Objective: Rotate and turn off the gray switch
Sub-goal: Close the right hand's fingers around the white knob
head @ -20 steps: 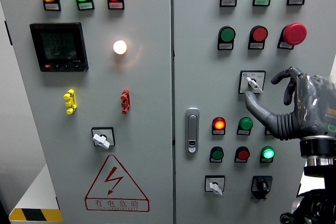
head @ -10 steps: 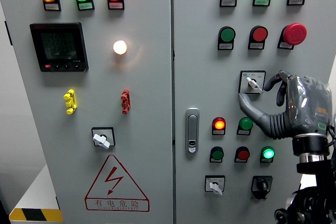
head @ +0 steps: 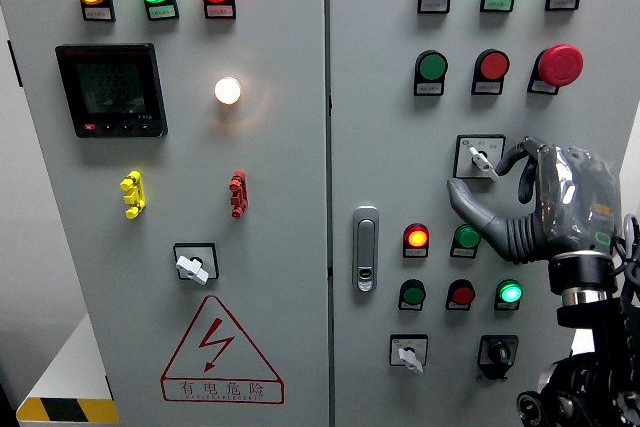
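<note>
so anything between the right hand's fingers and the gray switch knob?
Head view: only bare panel between the right hand and the gray switch; thumb below, index finger right of it, neither touching.

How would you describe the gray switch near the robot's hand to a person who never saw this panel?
On the right cabinet door, look below the red mushroom button. The gray switch is a small lever on a square plate, beside the right hand; its neighbours are round coloured buttons.

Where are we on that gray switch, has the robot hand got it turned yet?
Done: the right robot hand is up at the gray switch on the right panel door. In hand: thumb below and index finger beside the knob, fingers curled but not visibly closed on it. Left: grip it and rotate it off; the lever is tilted, pointing down and to the right. The left arm is out of view.
</note>
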`<state>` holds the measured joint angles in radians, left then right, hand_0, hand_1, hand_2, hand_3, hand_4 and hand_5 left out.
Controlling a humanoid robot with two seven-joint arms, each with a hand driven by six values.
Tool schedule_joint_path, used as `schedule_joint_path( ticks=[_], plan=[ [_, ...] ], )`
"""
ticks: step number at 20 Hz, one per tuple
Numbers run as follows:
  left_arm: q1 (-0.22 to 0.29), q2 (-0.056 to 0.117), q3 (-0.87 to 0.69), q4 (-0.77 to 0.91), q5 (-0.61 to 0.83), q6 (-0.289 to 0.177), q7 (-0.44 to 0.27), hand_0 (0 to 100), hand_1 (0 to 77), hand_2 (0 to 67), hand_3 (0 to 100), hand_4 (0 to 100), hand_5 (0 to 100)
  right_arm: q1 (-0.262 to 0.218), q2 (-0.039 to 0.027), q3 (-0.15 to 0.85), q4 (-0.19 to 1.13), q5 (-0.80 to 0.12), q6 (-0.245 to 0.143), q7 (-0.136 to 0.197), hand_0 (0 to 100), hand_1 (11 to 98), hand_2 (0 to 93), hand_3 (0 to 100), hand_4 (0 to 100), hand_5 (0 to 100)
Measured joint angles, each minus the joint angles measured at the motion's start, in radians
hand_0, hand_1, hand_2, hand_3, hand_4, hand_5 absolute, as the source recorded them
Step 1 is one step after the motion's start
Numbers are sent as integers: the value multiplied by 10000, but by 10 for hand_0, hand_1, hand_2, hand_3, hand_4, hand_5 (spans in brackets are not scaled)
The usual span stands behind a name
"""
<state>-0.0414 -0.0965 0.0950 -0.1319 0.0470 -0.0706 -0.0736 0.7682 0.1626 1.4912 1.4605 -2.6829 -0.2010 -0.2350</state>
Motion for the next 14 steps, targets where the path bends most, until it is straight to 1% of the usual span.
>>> schedule_joint_path(
  ticks=[4,9,14],
  plan=[
    [0,0,0,0,1,0,0,884,0,134,187,82,109,55,0,-1,-28,0,0,3,0,348,663,981,1000,1000],
    [0,3,0,0,5,0,0,884,0,134,187,82,109,80,0,-32,-45,10,11,-7,0,314,677,978,1000,1000],
    [0,1,0,0,4,0,0,884,0,133,187,82,109,103,-15,-87,-93,-10,58,-39,0,335,681,977,1000,1000]
  ],
)
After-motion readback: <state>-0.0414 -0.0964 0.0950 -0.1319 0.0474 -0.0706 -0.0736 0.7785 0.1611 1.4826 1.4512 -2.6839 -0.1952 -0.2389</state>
